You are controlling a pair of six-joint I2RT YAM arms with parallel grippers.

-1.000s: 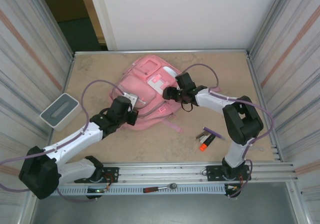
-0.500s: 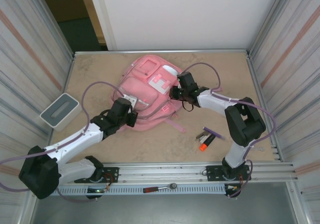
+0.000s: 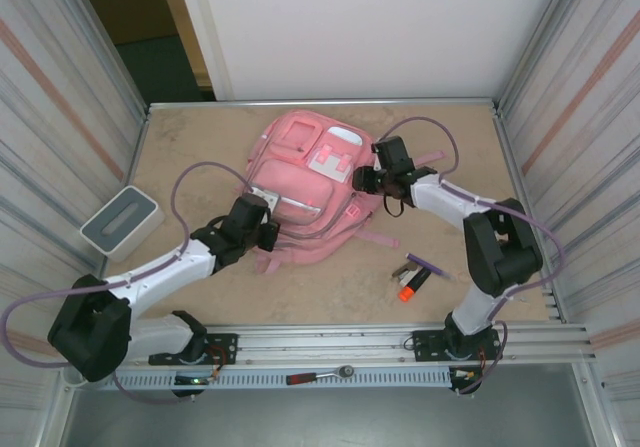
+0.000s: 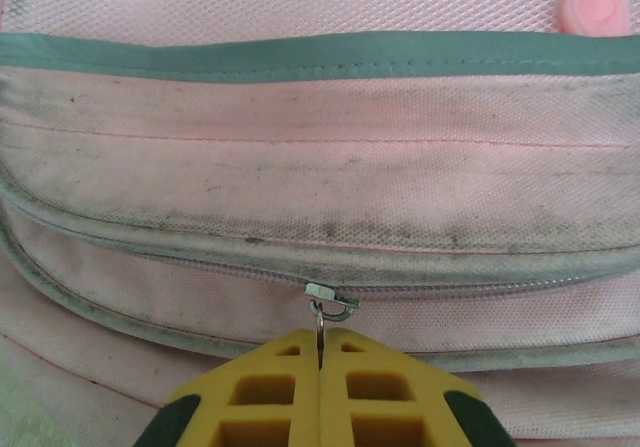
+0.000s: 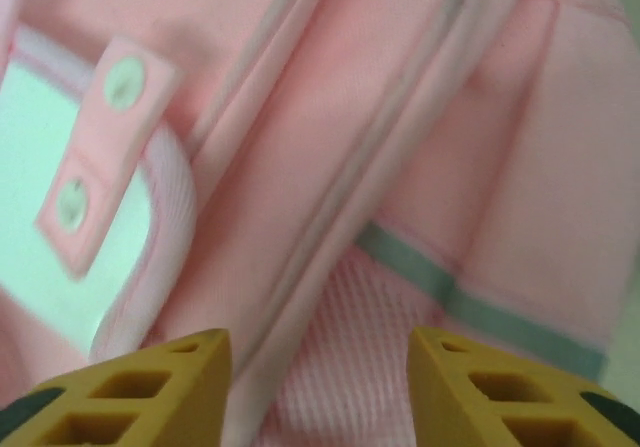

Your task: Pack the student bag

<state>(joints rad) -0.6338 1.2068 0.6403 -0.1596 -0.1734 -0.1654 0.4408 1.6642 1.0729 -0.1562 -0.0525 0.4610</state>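
The pink student bag lies flat in the middle of the table. The left gripper pinches its zip pull. The right gripper is half open over the bag's right side. A grey box sits by the left wall.

— What is seen at left?
— A grey-and-white rectangular box is set there.
— And right?
— A small cluster, perhaps pens, purple and orange-tipped, is laid on the beige tabletop.
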